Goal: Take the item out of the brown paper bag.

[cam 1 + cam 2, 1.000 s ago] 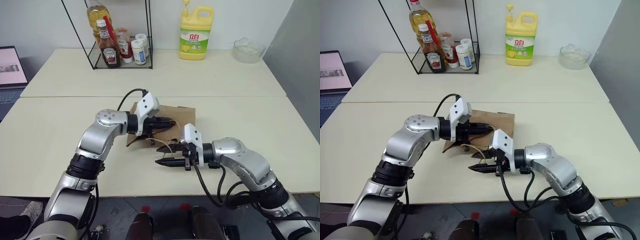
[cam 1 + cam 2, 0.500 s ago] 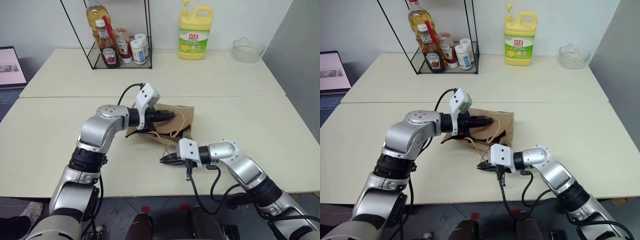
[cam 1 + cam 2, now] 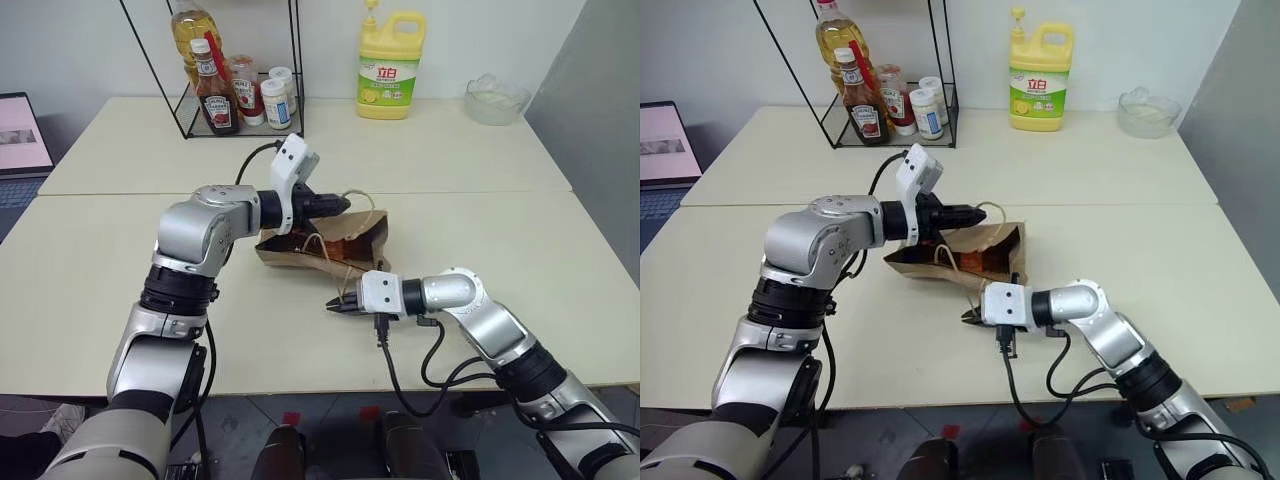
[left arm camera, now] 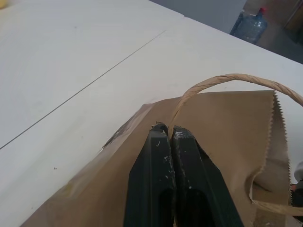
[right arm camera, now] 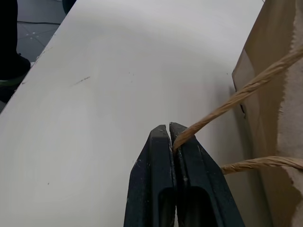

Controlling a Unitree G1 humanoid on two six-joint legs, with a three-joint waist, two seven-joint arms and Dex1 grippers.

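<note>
**Both claws clamped on the bag's cord handles**

The left claw (image 4: 169, 133) is fully closed, its two black fingers pinching one tan looped cord handle (image 4: 222, 81) of the flat brown kraft paper bag (image 3: 330, 245). The right claw (image 5: 171, 135) is likewise closed, gripping the second cord handle (image 5: 246, 90) at the outer end of its loop.

The left arm reaches forward over the cream tabletop (image 3: 90, 270), forearm raised, the claw pointing to the robot's right above the bag's upper edge. The right arm is bent across the front, its claw (image 3: 336, 307) pointing to the robot's left, low over the tabletop, just in front of the bag.

The bag lies near the tabletop's centre, its long axis running left to right. Its mouth faces the robot and is pulled partly open, the upper panel lifted. Something orange-red (image 3: 352, 246) shows inside the mouth; what it is cannot be told.
</note>
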